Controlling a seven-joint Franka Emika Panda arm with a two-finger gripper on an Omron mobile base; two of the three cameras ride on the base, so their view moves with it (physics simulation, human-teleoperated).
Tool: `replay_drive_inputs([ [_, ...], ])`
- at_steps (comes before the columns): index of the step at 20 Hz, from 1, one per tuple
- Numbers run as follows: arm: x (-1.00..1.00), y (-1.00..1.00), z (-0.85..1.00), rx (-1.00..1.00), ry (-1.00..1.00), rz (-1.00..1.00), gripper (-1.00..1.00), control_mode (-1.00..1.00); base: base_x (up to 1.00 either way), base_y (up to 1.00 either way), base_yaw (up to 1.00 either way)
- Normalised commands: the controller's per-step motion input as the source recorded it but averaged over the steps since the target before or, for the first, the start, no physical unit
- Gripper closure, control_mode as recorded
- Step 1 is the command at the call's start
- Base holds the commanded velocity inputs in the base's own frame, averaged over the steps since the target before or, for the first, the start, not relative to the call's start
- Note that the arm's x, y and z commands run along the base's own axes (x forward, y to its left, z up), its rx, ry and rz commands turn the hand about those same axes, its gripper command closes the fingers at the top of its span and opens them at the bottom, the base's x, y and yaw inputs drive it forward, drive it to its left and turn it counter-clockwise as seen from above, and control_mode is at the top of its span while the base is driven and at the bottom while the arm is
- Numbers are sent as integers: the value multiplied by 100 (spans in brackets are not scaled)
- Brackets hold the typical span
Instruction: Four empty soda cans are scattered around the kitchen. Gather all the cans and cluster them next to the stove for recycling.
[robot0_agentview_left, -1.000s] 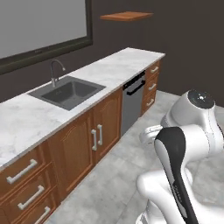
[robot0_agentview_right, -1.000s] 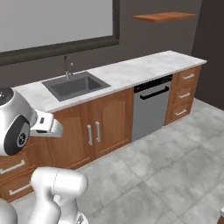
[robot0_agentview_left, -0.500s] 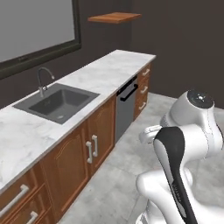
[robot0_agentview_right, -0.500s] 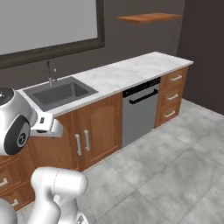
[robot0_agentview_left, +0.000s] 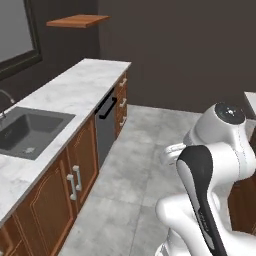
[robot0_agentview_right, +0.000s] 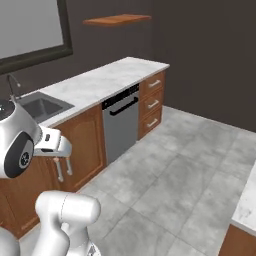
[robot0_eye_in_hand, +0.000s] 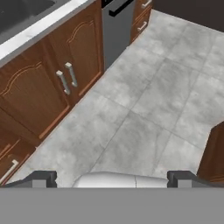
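Hand view: two-finger dark gripper (robot0_eye_in_hand: 111, 178) at bottom edge, fingertips spread wide, nothing between them, aimed at grey tiled floor (robot0_eye_in_hand: 144, 109). Upper left: reddish-brown wooden cabinet doors (robot0_eye_in_hand: 48, 83) under white marble counter (robot0_agentview_left: 70, 95). Left edge of left base view: dark steel sink basin (robot0_agentview_left: 25, 132), contents hard to make out. Soda cans and stove cannot be located.

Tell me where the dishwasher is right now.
The dishwasher is built into the wooden cabinet run under the marble counter, between the sink cabinet and the three-drawer stack; in the left base view it sits left of centre.
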Motion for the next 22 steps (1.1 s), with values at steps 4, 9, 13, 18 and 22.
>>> replay_drive_inputs([
  [4,0,0,0,0,0,0,-100,100,22,-4,-36],
  [9,0,0,0,0,0,0,-100,100,80,2,-16],
  [13,0,0,0,0,0,0,-100,100,88,6,-14],
  [18,0,0,0,0,0,0,-100,100,93,12,-14],
  [22,0,0,0,0,0,0,-100,100,92,14,-14],
])
